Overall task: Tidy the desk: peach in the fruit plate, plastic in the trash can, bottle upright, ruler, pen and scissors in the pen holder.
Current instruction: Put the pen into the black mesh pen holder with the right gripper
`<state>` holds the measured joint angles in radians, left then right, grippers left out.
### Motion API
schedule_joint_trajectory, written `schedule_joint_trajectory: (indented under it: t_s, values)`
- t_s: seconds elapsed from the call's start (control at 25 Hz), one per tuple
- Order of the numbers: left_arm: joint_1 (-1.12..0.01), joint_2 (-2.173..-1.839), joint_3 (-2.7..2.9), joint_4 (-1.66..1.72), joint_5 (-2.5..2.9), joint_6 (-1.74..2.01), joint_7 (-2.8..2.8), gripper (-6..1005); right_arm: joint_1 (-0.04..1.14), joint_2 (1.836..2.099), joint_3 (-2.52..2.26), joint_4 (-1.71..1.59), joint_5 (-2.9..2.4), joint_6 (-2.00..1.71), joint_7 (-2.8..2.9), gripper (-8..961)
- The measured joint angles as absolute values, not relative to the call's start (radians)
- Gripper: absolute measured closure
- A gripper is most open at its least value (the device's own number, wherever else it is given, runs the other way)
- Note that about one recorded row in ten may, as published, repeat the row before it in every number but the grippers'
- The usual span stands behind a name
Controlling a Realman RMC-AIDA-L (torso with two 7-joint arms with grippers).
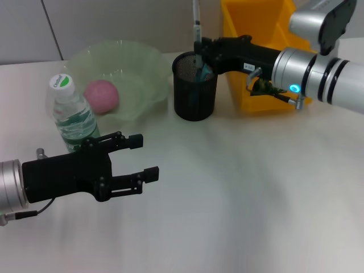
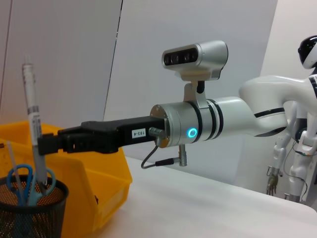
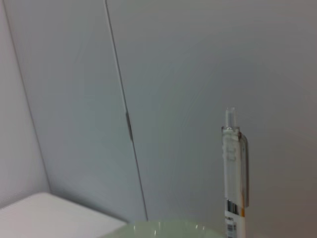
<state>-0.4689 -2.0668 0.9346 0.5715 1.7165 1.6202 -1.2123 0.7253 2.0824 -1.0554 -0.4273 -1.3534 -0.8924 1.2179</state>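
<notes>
A clear pen (image 1: 196,20) stands upright with its lower end inside the black mesh pen holder (image 1: 194,96). My right gripper (image 1: 198,52) is shut on the pen just above the holder's rim. The left wrist view shows the same grip, with the pen (image 2: 32,109), the right gripper (image 2: 45,144) and blue-handled scissors (image 2: 22,179) in the pen holder (image 2: 34,210). The pink peach (image 1: 102,95) lies in the green fruit plate (image 1: 142,65). The bottle (image 1: 73,116) stands upright. My left gripper (image 1: 145,157) hangs open and empty beside the bottle. Plastic and ruler are not visible.
The yellow trash can (image 1: 250,25) stands behind the right arm, next to the pen holder. The white desk spreads out in front and to the right. The pen (image 3: 234,173) shows above the plate's rim (image 3: 168,229) in the right wrist view.
</notes>
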Motion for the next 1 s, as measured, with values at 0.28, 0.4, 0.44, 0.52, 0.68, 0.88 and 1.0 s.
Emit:
schedule_joint_trajectory:
  t_s: [0.28,0.4,0.44,0.52,0.68,0.88,1.0]
  values:
    - [-0.469,-2.065,0.934,0.571,1.716,1.621,-1.210,197,0.735,2.083,-1.068,-0.409,-1.347,-0.873,1.218,834]
    - [-0.469,-2.065,0.934,0.571,1.716,1.621,-1.210,197,0.735,2.083,-1.067,-0.409,-1.347,-0.872,1.219,834]
    - [-0.469,-2.065,0.936,0.571,1.717,1.620,-1.210,197,0.734,2.083,-1.067,-0.409,-1.347,-0.870,1.220,834]
    - [-0.469,-2.065,0.936,0.571,1.717,1.620,-1.210,197,0.734,2.083,-1.066,-0.408,-1.347,-0.859,1.222,834]
    - [-0.468,-2.065,0.935,0.571,1.717,1.621,-1.210,197,0.730,2.084,-1.058,-0.409,-1.344,-0.846,1.224,833]
    - [-0.465,-2.065,0.933,0.571,1.718,1.622,-1.211,197,0.731,2.085,-1.065,-0.410,-1.344,-0.847,1.224,671]
    - [-0.465,-2.065,0.933,0.571,1.718,1.622,-1.212,197,0.732,2.085,-1.066,-0.410,-1.344,-0.849,1.225,594]
